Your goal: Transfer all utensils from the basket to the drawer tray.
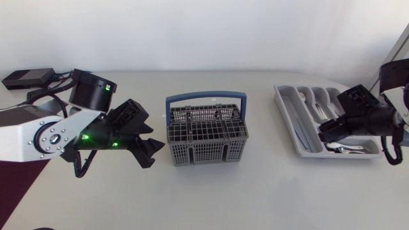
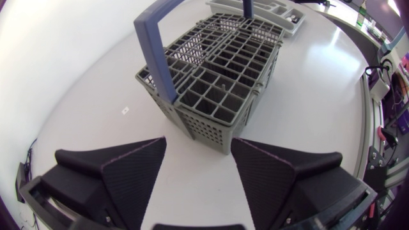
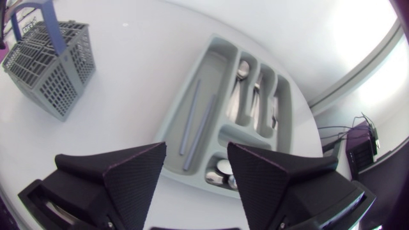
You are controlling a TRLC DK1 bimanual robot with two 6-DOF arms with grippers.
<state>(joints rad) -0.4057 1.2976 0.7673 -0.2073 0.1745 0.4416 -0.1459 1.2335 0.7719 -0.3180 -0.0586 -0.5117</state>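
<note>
Starting on your left: your left gripper (image 1: 154, 148) sits low over the table (image 1: 255, 191) with its fingers spread wide apart, gripping nothing. The grey basket (image 1: 206, 137) with the blue handle (image 1: 206, 97) stands upright just ahead of it. From the left wrist cam, the basket's (image 2: 217, 83) nearest corner lines up with the gap between the fingers, close to the tips but not touching them, and the handle (image 2: 156, 54) arches over the top. Moving right, the drawer tray (image 1: 285, 115) lies well apart from the basket, and your right gripper (image 1: 329, 132) hangs over the tray's near end, also released, fingers splayed. On the right wrist cam, the tray (image 3: 214, 64) is under and ahead of that gripper (image 3: 197, 150). Two long grey utensils (image 3: 192, 118) lie side by side in the long compartment. There are spoons (image 3: 243, 70) and more cutlery in the narrower slots beyond. A few shiny pieces (image 3: 223, 169) lie in the small compartment right under the fingertips. The basket (image 3: 51, 64) shows way off to the side of that gripper.
</note>
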